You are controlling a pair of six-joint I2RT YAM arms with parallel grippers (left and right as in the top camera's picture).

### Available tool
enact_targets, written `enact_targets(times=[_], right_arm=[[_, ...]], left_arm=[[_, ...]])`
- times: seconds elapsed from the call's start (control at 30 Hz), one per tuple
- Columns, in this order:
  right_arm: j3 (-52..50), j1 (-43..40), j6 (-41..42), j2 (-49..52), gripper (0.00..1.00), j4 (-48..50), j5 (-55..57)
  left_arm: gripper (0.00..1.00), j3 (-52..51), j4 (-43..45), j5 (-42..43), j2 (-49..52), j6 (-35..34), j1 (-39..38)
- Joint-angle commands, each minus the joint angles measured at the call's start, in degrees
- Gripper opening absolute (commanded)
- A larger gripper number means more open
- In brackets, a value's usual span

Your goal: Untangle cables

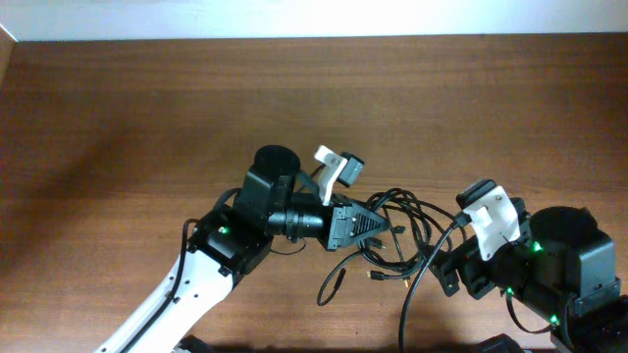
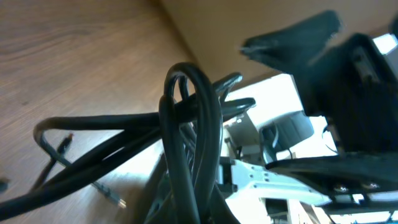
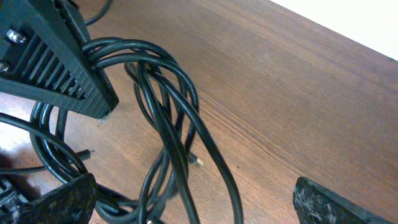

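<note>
Cables [image 1: 410,233], one tangled bundle, strand count unclear, left claw [image 1: 385,224] pinching them, right claw [image 3: 199,202] spread apart.

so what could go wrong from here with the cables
1. The left gripper is shut on several loops of the cables at once; pulling from there could tighten the tangle rather than free a strand.
2. The right gripper is open with several strands running between its fingers; closing here may catch more than one.
3. A loose plug end lies beside the bundle and could snag in a loop if dragged.
</note>
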Motion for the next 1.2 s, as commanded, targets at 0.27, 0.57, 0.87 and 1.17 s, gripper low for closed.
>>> enact_targets(times=[0.27,0.57,0.87,1.17], right_arm=[[0.2,-0.31,-1.97,0.33,0.24,2.14,-1.62],[0.2,-0.31,-2.08,4.57,0.3,2.43,-3.15],[0.2,-0.31,-2.43,4.72,0.49,2.38,-4.37],[0.2,-0.31,-2.43,4.72,0.04,2.32,-4.15]], left_arm=[[0.0,0.72,4.11,4.35,-0.35,0.09,-2.12],[0.0,0.72,10.88,3.69,-0.33,-4.46,-2.12],[0.0,0.72,10.93,1.75,-0.33,-5.95,-2.12],[0.0,0.72,10.88,1.77,-0.33,-5.92,-2.1]])
